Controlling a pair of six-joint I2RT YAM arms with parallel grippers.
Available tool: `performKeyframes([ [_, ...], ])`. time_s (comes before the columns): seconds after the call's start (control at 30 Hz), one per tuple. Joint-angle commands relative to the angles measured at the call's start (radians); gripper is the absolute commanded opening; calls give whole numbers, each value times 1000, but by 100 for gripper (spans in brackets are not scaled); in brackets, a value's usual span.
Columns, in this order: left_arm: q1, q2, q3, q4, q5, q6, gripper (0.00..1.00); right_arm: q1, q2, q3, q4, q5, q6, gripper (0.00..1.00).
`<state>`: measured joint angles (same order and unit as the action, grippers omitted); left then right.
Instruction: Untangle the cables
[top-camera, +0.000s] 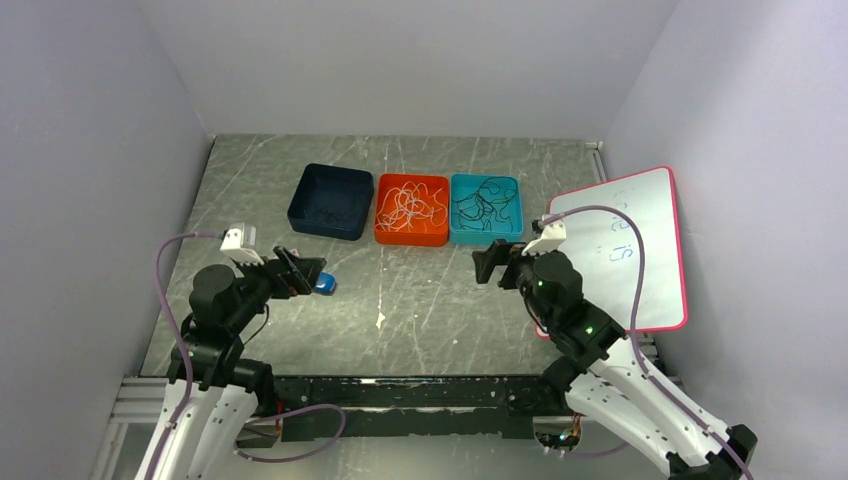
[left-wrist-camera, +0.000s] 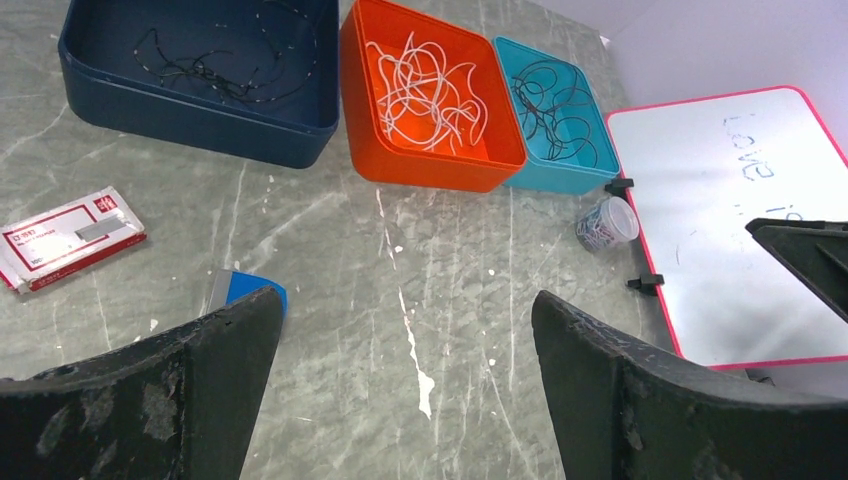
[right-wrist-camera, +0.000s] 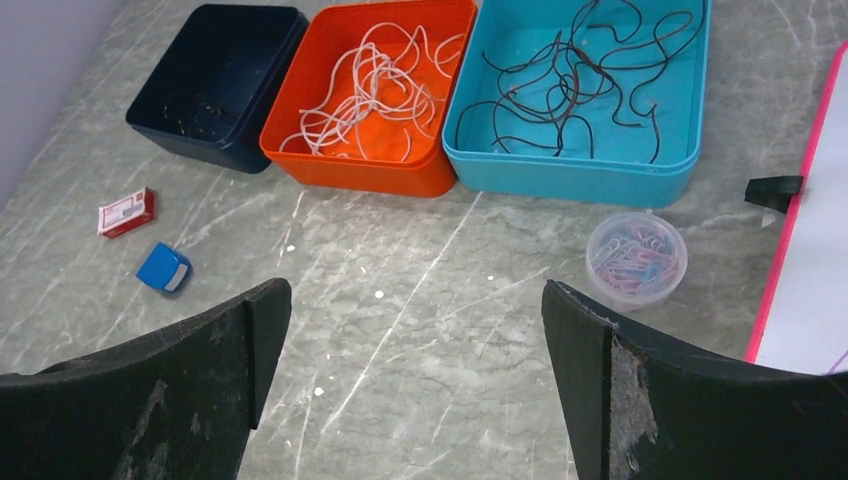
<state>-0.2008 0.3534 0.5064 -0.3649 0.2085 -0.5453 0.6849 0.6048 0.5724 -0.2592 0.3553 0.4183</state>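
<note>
My left gripper (left-wrist-camera: 405, 300) and right gripper (right-wrist-camera: 415, 290) both gape, empty. Three trays: white cables (right-wrist-camera: 375, 80) fill the orange tray (right-wrist-camera: 350, 175), dark cables (right-wrist-camera: 570, 95) the teal tray (right-wrist-camera: 570, 178) and navy tray (right-wrist-camera: 200, 150).

Left end effector (top-camera: 305, 270) at eight o'clock and right end effector (top-camera: 490, 262) at four o'clock both gape wide, empty, facing inward.

My table (top-camera: 430, 295) is grey with pale marble veins and white scuffs. Toward twelve o'clock: a navy tray (top-camera: 325, 229), an orange tray (top-camera: 410, 238) of white cables (right-wrist-camera: 370, 90), a teal tray (top-camera: 485, 238) of black cables (right-wrist-camera: 570, 95). At three o'clock my whiteboard (top-camera: 620, 250) is white, rimmed pink, with faint blue scribbles.
</note>
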Motion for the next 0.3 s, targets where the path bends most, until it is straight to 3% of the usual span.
performKeyframes([
  [0.0, -2, -21, -7, 41, -38, -4, 99, 5, -20, 30, 56, 0, -29, 100],
  [0.27, -2, -22, -3, 45, -69, 16, 99, 7, 7, 64, 60, -19, -57, 100],
])
